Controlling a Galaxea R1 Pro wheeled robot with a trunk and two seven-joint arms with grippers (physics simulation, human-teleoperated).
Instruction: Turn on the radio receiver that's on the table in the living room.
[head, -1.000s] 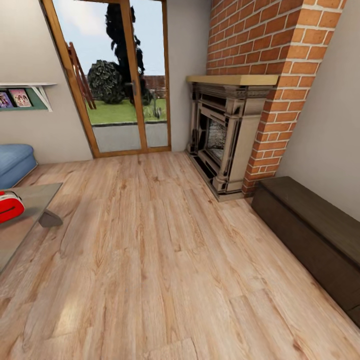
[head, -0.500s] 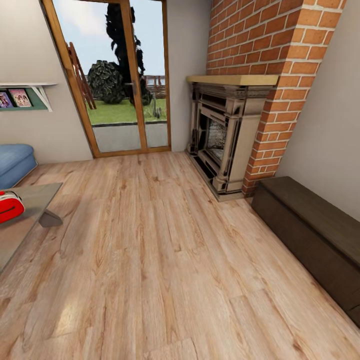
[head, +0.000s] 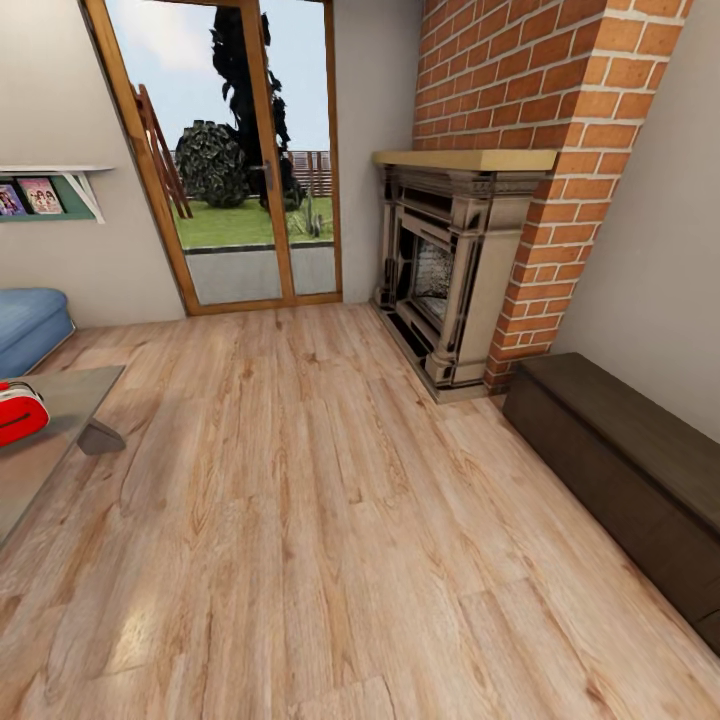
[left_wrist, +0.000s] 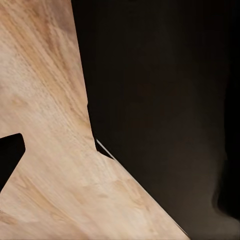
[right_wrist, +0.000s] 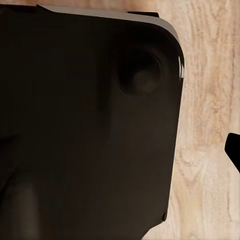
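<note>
Where the head camera looks down, light wood floor (head: 330, 520) spreads out nearest, its planks running away toward the far wall. At the left edge of that view the table (head: 60, 400) juts in with one grey glossy corner and a short leg under it. The radio (head: 20, 412) lies on the tabletop, red with a white band, cut off by the picture's edge so that its dial cannot be seen. Behind the table a rounded blue sofa (head: 30, 325) end sits on the floor. To the right a long dark wooden bench (head: 630, 470) stands against the beige wall. Farther back, the fireplace (head: 450, 270) is set into a brick chimney (head: 540, 120) with a pale mantel. Farthest off, a glass door (head: 235, 150) in a wooden frame opens on grass and bushes, and a wall shelf (head: 50, 190) with photos hangs to its left.

Both wrist views show dark robot bodywork over wood floor; whether either pincer is spread or pressed together I cannot tell.
</note>
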